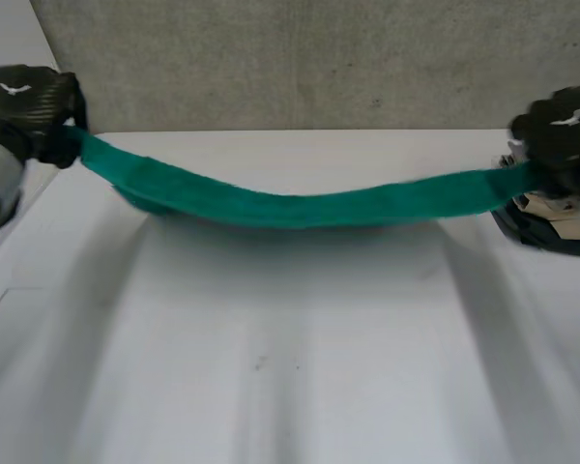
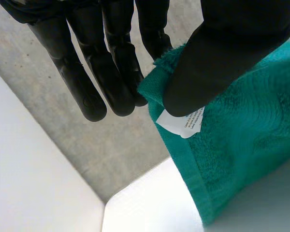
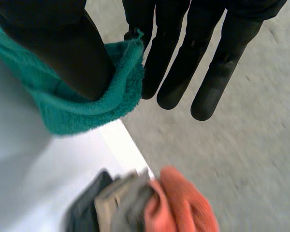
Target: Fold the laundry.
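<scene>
A green towel hangs stretched between my two hands above the white table, sagging in the middle. My left hand holds its left end; the thumb pinches a corner with a white label against the straight fingers. My right hand holds the right end; there the thumb presses the towel's edge against the fingers.
A pile of clothes, dark, beige, grey and orange, lies at the table's right edge under my right hand, also seen in the head view as clothes. A grey concrete wall stands behind the table.
</scene>
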{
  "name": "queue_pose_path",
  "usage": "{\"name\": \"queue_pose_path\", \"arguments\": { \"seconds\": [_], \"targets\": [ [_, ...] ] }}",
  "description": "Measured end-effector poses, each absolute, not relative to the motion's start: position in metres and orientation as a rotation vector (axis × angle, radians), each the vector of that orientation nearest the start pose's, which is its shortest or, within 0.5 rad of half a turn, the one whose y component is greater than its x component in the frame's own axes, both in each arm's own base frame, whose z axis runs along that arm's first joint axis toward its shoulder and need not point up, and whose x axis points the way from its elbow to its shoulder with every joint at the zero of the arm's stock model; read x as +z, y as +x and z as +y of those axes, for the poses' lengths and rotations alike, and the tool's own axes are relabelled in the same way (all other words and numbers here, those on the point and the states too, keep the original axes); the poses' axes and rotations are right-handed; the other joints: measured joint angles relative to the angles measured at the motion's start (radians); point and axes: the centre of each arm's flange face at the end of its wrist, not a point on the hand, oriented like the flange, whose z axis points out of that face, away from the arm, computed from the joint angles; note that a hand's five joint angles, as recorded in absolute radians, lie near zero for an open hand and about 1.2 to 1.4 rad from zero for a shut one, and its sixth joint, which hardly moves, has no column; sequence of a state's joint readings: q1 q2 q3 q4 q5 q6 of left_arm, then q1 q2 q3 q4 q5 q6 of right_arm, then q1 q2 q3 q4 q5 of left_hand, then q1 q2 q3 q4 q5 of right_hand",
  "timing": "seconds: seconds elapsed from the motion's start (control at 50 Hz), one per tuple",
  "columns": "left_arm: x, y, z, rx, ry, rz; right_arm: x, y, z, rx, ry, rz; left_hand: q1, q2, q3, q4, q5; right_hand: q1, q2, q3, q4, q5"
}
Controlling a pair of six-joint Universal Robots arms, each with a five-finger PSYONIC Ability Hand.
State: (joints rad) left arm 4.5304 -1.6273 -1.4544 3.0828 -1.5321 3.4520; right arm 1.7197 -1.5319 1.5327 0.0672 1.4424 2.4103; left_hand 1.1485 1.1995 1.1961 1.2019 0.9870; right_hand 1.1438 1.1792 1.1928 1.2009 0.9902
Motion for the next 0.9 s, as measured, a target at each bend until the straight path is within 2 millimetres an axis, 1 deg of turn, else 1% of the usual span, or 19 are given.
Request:
{"name": "queue_pose_path", "arguments": {
  "seconds": [0.06,0.14,0.2,0.28,0.32,0.36,0.42,0.46,0.5,0.54,0.58,0.6,0.64,0.68,0.72,0.76,0.8,0.84,0.9],
  "targets": [
    [0.328,-0.185,-0.275,-2.076,0.635,2.131,0.315,0.174,-0.272,-2.245,-1.245,2.342,0.0,0.0,0.0,0.0,0.0,0.0,0.0,0.001,0.0,0.0],
    [0.323,-0.183,-0.264,-1.95,0.731,2.161,0.318,0.165,-0.26,-2.133,-1.313,2.437,0.0,0.0,0.0,0.0,0.0,0.0,0.0,0.001,0.0,0.0],
    [0.305,-0.185,-0.257,-1.781,0.883,2.181,0.31,0.162,-0.252,-1.99,-1.425,2.509,0.0,0.0,0.0,0.0,0.0,0.0,0.0,0.001,0.0,0.0],
    [0.284,-0.189,-0.261,-1.671,0.983,2.198,0.293,0.165,-0.258,-1.871,-1.513,2.539,0.0,0.0,0.0,0.0,0.0,0.0,0.0,0.001,0.0,0.0],
    [0.264,-0.195,-0.273,-1.611,1.038,2.216,0.272,0.171,-0.271,-1.766,-1.568,2.565,0.0,0.0,0.0,0.0,0.0,0.0,0.0,0.001,0.0,0.0],
    [0.252,-0.2,-0.282,-1.592,1.057,2.222,0.261,0.175,-0.28,-1.715,-1.592,2.58,0.0,0.0,0.0,0.0,0.0,0.0,0.0,0.001,0.0,0.0],
    [0.23,-0.21,-0.307,-1.582,1.066,2.214,0.237,0.187,-0.302,-1.636,-1.639,2.63,0.0,0.0,0.0,0.0,0.0,0.0,0.0,0.001,0.0,0.0],
    [0.225,-0.214,-0.317,-1.594,1.058,2.198,0.232,0.19,-0.308,-1.635,-1.647,2.642,0.0,0.0,0.0,0.0,0.0,0.0,0.0,0.002,0.0,0.0],
    [0.221,-0.223,-0.345,-1.663,1.016,2.126,0.228,0.2,-0.333,-1.723,-1.645,2.655,0.0,0.0,0.0,0.0,0.0,0.0,0.0,0.002,0.0,0.0],
    [0.231,-0.231,-0.369,-1.775,0.955,2.026,0.239,0.208,-0.354,-1.901,-1.595,2.621,0.0,0.0,0.0,0.0,0.0,0.0,0.0,0.002,0.0,0.0],
    [0.242,-0.236,-0.383,-1.859,0.91,1.951,0.247,0.212,-0.364,-2.009,-1.556,2.59,0.0,0.0,0.0,0.0,0.0,0.0,0.0,0.002,0.0,0.0],
    [0.265,-0.243,-0.403,-2.02,0.819,1.801,0.274,0.22,-0.385,-2.321,-1.416,2.461,0.0,0.0,0.001,0.0,0.0,0.0,0.0,0.002,0.0,0.0],
    [0.298,-0.249,-0.418,-2.209,0.701,1.608,0.309,0.226,-0.402,-2.674,-1.208,2.238,0.0,0.0,0.001,0.0,0.0,0.0,0.0,0.002,0.0,0.0],
    [0.331,-0.252,-0.424,-2.382,0.578,1.413,0.348,0.23,-0.409,-2.982,-0.981,1.94,0.0,0.0,0.001,0.0,0.0,0.0,0.0,0.002,0.0,0.0],
    [0.362,-0.252,-0.423,-2.528,0.462,1.236,0.379,0.231,-0.407,-3.188,-0.803,1.643,0.0,0.0,0.001,0.0,0.0,0.0,0.0,0.002,0.0,0.0],
    [0.386,-0.249,-0.419,-2.632,0.373,1.108,0.402,0.233,-0.4,-3.316,-0.681,1.372,0.0,0.0,0.001,0.0,0.0,0.0,0.0,0.002,0.0,0.006],
    [0.4,-0.245,-0.415,-2.704,0.309,1.031,0.412,0.234,-0.393,-3.369,-0.627,1.202,0.0,0.0,0.001,0.0,0.0,0.0,0.0,0.002,0.0,0.011],
    [0.404,-0.24,-0.412,-2.744,0.278,1.016,0.413,0.236,-0.388,-3.379,-0.62,1.122,0.0,0.0,0.001,0.0,0.0,0.0,0.0,0.002,0.0,0.013],
    [0.397,-0.237,-0.411,-2.76,0.273,1.06,0.402,0.24,-0.386,-3.34,-0.662,1.138,0.0,0.0,0.001,0.0,0.0,0.0,0.0,0.002,0.0,0.012]
  ]
}}
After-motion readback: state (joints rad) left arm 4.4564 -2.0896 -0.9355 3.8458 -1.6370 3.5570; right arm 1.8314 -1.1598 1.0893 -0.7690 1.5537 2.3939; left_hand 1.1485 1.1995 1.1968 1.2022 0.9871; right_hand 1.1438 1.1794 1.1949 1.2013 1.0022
